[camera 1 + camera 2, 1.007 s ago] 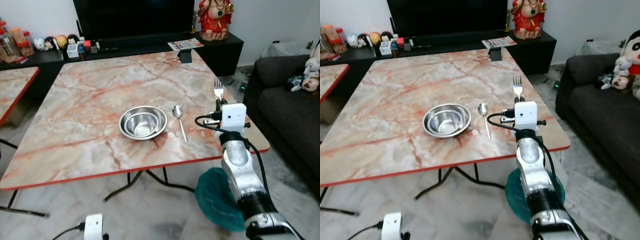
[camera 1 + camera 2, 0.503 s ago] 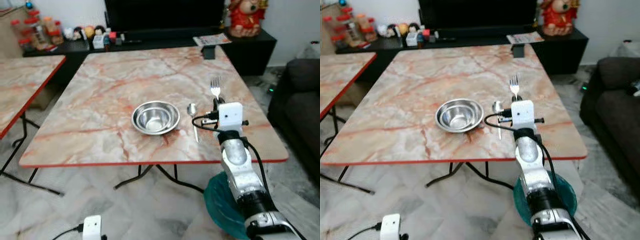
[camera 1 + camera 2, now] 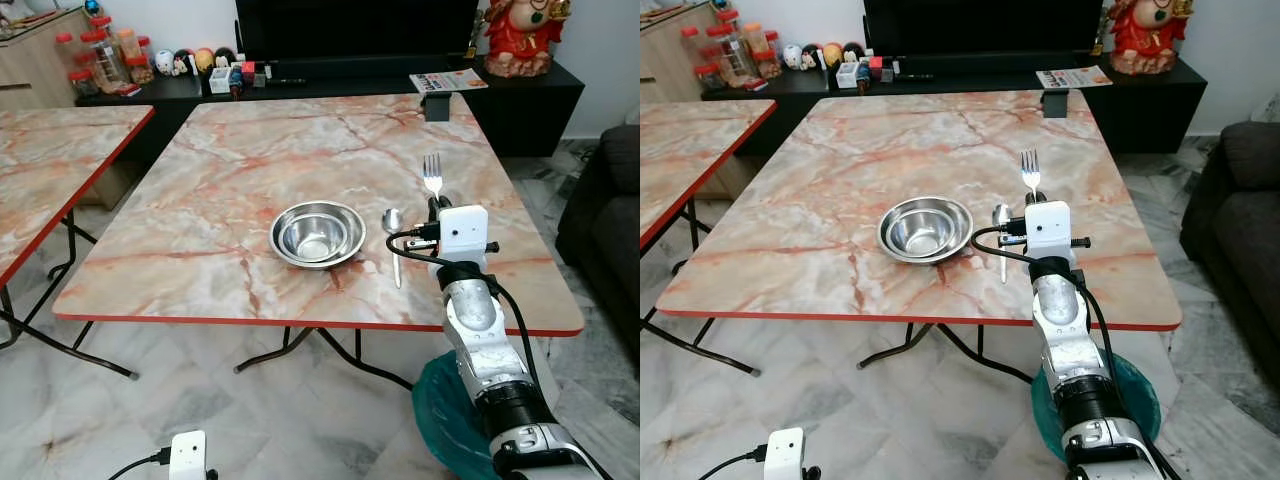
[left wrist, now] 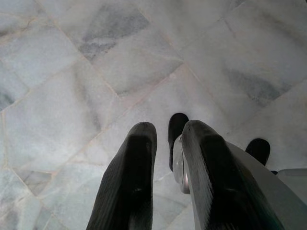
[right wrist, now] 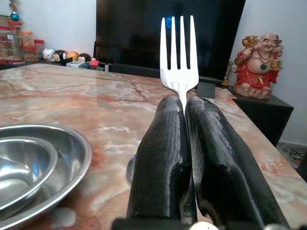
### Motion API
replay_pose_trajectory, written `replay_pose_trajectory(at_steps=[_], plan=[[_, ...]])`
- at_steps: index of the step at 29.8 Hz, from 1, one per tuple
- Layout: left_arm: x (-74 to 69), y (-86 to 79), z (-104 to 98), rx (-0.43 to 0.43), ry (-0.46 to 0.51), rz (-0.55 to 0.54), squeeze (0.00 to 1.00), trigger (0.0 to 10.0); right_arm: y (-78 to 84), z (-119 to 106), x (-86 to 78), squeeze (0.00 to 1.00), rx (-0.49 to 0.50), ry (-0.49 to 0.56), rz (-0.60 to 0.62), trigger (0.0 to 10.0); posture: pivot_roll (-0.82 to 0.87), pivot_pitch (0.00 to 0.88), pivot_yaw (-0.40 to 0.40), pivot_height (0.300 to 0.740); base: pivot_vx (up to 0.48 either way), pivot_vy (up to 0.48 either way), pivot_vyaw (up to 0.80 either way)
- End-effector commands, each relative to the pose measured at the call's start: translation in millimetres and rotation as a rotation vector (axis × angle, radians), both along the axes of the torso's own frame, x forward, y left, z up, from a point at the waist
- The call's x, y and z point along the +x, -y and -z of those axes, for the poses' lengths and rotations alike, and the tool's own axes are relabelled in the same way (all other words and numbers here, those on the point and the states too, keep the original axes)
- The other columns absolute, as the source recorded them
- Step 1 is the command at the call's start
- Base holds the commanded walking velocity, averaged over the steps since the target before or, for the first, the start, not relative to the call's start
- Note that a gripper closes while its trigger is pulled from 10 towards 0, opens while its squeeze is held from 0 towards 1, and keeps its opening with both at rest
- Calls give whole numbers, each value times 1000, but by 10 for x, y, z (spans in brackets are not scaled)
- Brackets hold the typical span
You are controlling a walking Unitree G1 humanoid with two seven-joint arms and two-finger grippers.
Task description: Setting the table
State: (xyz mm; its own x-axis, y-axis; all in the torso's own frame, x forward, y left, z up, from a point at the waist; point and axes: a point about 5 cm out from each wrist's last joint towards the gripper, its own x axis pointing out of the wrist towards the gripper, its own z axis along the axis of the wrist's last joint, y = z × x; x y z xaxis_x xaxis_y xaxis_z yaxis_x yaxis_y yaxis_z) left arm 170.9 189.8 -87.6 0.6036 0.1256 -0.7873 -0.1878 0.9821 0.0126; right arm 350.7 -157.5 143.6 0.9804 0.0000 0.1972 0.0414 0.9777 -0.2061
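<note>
Meanwhile the whole picture has slid since a second ago: more of the near table (image 3: 200, 290) edge, the second table at the left and the floor beneath have come into sight, which reads as the head camera drawing back and turning, not as anything on the table moving. The steel bowl (image 3: 317, 233) and the spoon (image 3: 393, 226) just to its right lie as they did, and the fork (image 3: 432, 176) is held in the same way above the right pincer (image 3: 437, 207). For the task that suggests the place setting is nearly laid, with the fork the one piece not yet put down; the robot seems to be lining itself up to lay it beside the spoon. The right arm reaches forward over the near right part of the table, its pincer clamped on the fork's handle with the tines pointing away toward the far side. The left pincer (image 4: 165, 163) hangs low over the marble floor (image 4: 96, 62), its fingers nearly together with only a narrow gap, holding nothing.
</note>
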Motion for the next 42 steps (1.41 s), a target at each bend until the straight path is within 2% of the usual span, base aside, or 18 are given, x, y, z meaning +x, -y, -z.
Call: replay_pose_trajectory(at_steps=[1, 8, 10, 36, 42], plan=[[9, -56, -13, 12, 7, -16, 0, 10000, -34, -31, 10, 0, 11, 6, -12, 10000, -21, 23, 54, 740, 0, 0, 0], [2, -55, -9, 13, 5, -17, 0, 10000, -34, -26, 17, 0, 27, -1, -13, 10000, -21, 23, 52, 740, 254, 0, -296], [2, -54, -9, 12, 5, -17, 0, 10000, -35, -40, 16, 0, 5, 11, -15, 10000, -21, 23, 52, 740, 304, 0, 0], [-4, -55, -8, 11, 7, -19, 0, 10000, -47, -5, -1, 0, 4, -5, -18, 10000, -20, 28, 54, 740, 302, 0, 0], [-7, -49, -6, -3, 8, -20, 0, 10000, 2, 183, -67, 0, -7, -102, 20, 10000, -22, 31, 55, 740, 0, 0, 0]])
